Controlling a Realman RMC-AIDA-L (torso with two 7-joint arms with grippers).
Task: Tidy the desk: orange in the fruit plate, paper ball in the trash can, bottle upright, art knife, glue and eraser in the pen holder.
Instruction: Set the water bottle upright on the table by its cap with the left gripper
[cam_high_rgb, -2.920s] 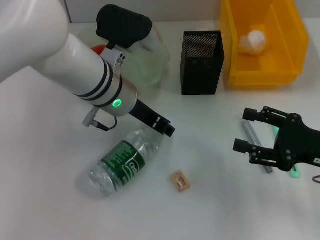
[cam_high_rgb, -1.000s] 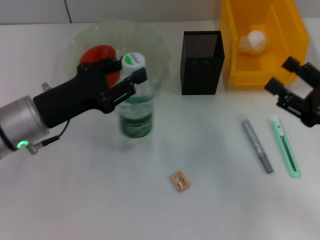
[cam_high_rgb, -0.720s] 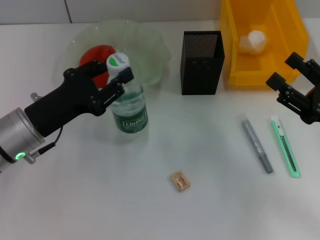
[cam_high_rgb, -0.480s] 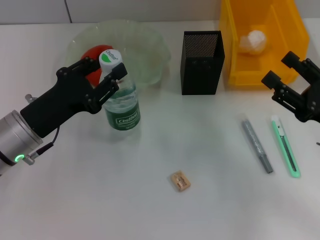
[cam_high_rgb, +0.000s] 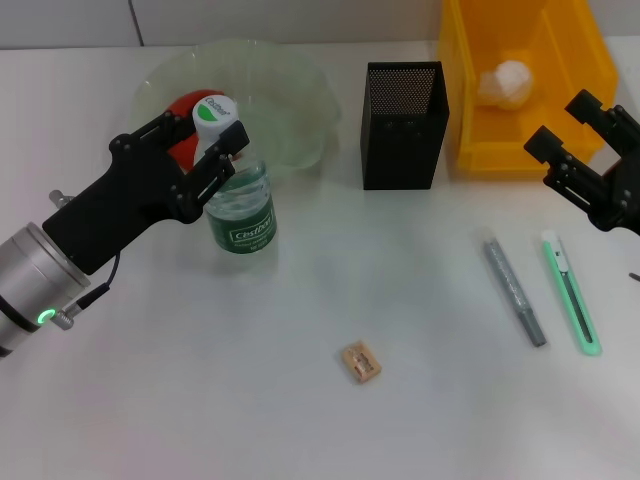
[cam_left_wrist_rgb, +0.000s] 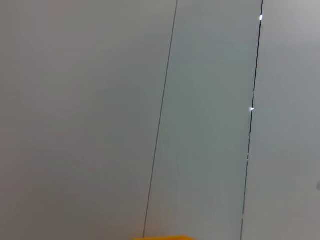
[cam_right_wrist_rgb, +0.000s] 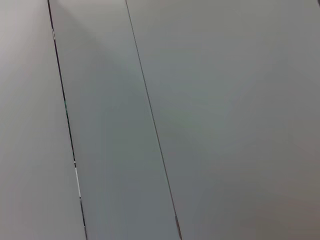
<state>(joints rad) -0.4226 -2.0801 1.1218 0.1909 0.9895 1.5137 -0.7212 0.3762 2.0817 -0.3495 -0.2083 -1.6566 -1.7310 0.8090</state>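
Left tool (cam_high_rgb: 205, 160) clamped around the neck of the bottle (cam_high_rgb: 237, 205), fingers either side just under the white cap. Bottle upright on the tabletop (cam_high_rgb: 330, 420), touching the front rim of the fruit plate (cam_high_rgb: 290, 90) near the far left corner. Versus half a second back, bottle and tool sit slightly further toward the plate; 2.9 s ago the bottle lay flat nearer the middle of the tabletop, so it has been stood up since.

Orange (cam_high_rgb: 185, 105) in the fruit plate, mostly hidden behind the tool and cap. Paper ball (cam_high_rgb: 505, 82) inside the trash can (cam_high_rgb: 470, 100) at the far right corner. Pen holder (cam_high_rgb: 404, 125) between plate and trash can, same spot as before.

Right tool (cam_high_rgb: 572, 150) spread open, gripping nothing, at the right edge just in front of the trash can; it was lower over the pens 2.9 s ago and has pulled back.

Eraser (cam_high_rgb: 361, 362) alone toward the near edge, unmoved. Grey glue stick (cam_high_rgb: 515, 293) and green art knife (cam_high_rgb: 571, 292) lie side by side, apart, near the right edge, unmoved. Wrist views show only blank wall panels.
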